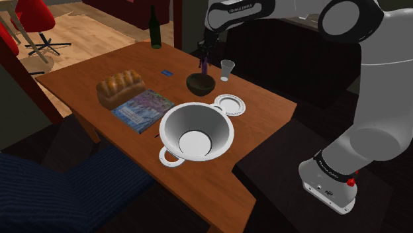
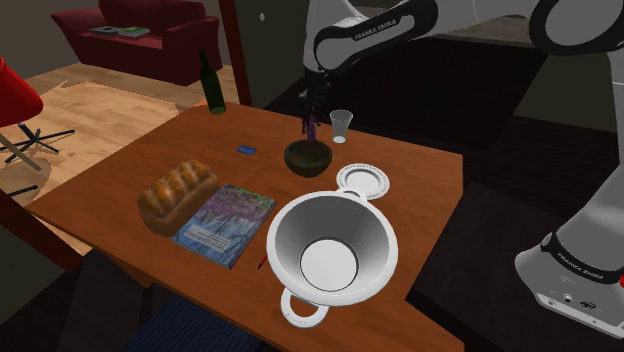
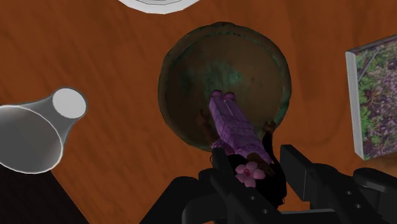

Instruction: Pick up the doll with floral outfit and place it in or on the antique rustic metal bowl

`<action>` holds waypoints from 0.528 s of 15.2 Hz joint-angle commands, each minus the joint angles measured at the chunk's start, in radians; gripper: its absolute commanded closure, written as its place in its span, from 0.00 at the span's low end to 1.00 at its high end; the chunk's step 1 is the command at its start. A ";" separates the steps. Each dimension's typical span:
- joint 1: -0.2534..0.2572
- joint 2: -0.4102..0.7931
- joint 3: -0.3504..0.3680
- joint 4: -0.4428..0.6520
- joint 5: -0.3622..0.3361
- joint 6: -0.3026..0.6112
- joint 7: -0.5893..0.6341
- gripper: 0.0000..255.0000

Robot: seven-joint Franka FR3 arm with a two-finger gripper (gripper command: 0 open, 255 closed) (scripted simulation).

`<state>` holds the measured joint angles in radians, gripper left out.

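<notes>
Wooden table (image 1: 265,109) spans the middle of the shoulder view. Big white two-handled basin (image 1: 163,132) sits lower centre, with a book (image 1: 142,109) and a bread loaf (image 1: 120,87) to its left, none of them involved. Dark tarnished metal bowl (image 3: 210,57) is upper centre in the shoulder view, between the basin and a small white cup (image 1: 228,67). End effector (image 3: 253,160) hangs directly over the bowl, fingers narrowed onto the doll (image 3: 234,124) at its head end (dark hair, pink flower). Purple patterned body dangles down, feet over the bowl's inside; cannot tell if they touch it. Judgement: doll looks light, soft clothes on a small stiff body, not fragile. Head-end hold is off-centre and likely slippery, so it may swing or slip; the torso would be firmer. Bowl looks heavy, steady, wide-mouthed.
</notes>
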<state>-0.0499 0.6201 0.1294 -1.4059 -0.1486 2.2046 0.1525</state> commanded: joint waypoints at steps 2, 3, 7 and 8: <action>0.000 0.013 -0.002 -0.018 -0.003 0.031 0.004 1.00; 0.001 0.018 -0.003 -0.023 -0.004 0.041 0.005 1.00; 0.002 0.042 -0.006 -0.039 -0.009 0.081 0.010 1.00; 0.003 0.053 -0.008 -0.045 -0.012 0.099 0.012 1.00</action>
<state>-0.0493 0.6639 0.1230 -1.4456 -0.1579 2.2876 0.1602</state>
